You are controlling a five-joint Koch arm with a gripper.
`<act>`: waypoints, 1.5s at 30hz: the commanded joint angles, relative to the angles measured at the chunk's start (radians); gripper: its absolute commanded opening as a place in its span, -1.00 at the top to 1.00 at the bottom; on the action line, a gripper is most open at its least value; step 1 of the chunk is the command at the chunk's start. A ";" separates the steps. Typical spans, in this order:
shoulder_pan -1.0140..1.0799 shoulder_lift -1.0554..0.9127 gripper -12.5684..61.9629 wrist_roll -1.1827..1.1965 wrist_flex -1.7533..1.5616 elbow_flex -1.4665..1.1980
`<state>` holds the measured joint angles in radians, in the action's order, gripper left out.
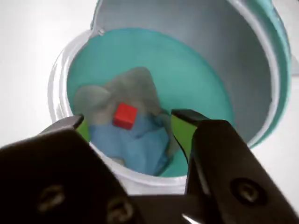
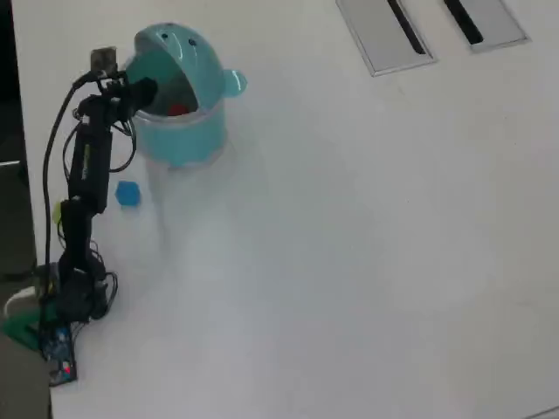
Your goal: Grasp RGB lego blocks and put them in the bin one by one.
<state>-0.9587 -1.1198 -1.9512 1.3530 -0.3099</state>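
Observation:
The teal bin (image 1: pixel 201 70) fills the wrist view, its hooded lid tipped back. Inside it a red lego block (image 1: pixel 124 115) lies on crumpled blue and grey paper. My gripper (image 1: pixel 131 119) hangs over the bin's near rim, open, with its green-padded black jaws partly apart and nothing between them. From overhead, the gripper (image 2: pixel 148 87) reaches into the mouth of the bin (image 2: pixel 188 131), and the red block (image 2: pixel 177 110) shows inside. A blue block (image 2: pixel 127 194) sits on the table beside the arm. A small yellow-green piece (image 2: pixel 58 212) peeks out at the arm's left edge.
Two flat grey panels (image 2: pixel 389 35) with dark slots lie at the far top right of the white table (image 2: pixel 349 262). The arm's base and cables (image 2: pixel 61 297) sit at the left edge, next to a dark strip.

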 commanded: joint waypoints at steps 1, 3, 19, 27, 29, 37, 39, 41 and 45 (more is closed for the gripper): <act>-0.003 -0.086 -0.22 -0.002 0.034 0.080; 0.000 -0.107 -0.22 0.000 0.071 0.080; -0.067 -0.348 -0.18 0.021 0.308 -0.164; -0.127 -0.588 -0.18 0.018 0.219 -0.612; -0.146 -0.638 -0.18 0.015 0.204 -0.713; -0.199 -0.793 -0.18 0.005 0.080 -1.074; -0.207 -0.833 -0.18 -0.005 0.052 -1.155; -0.216 -0.871 -0.18 -0.020 0.041 -1.230; -0.225 -0.940 -0.18 -0.038 0.005 -1.385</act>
<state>-1.1750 -2.0218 -1.9819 1.4082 -1.7119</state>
